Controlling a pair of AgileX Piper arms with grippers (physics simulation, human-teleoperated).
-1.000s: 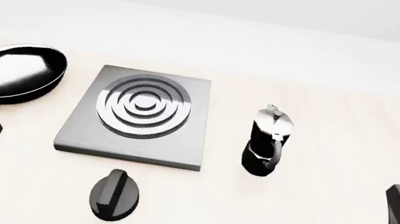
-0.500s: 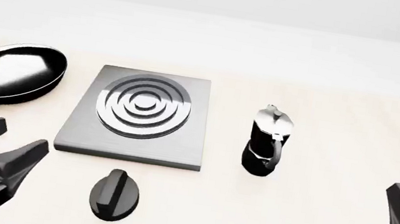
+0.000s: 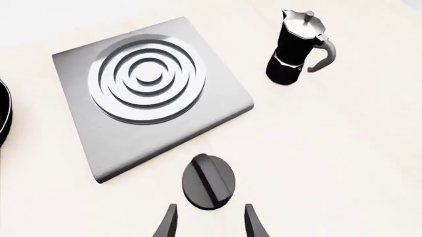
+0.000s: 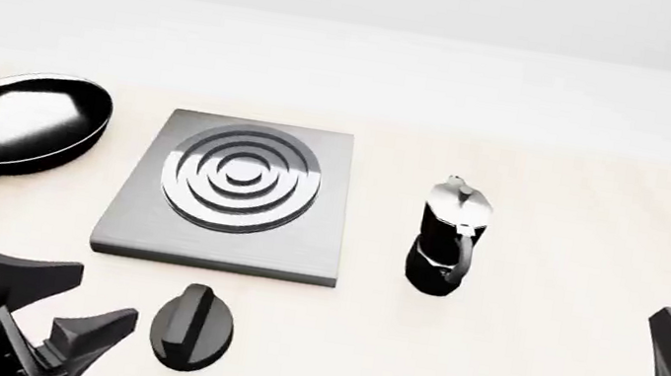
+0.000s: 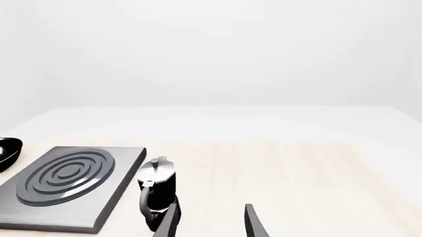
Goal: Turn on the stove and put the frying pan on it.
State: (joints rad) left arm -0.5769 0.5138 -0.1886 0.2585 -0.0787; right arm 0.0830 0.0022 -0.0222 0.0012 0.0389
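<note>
Near the table's (image 4: 560, 112) front-left corner I have the left gripper (image 4: 91, 311) spread wide and empty, fingertips just short of the black knob (image 4: 194, 327). At the front-right edge the right gripper (image 5: 209, 222) appears parted, holding nothing, though little of it shows. Just beyond the knob lies the stove (image 4: 234, 195), burner bare. The frying pan (image 4: 19, 121) rests beside it at the left edge; the moka pot (image 4: 448, 237) stands to the stove's right.
</note>
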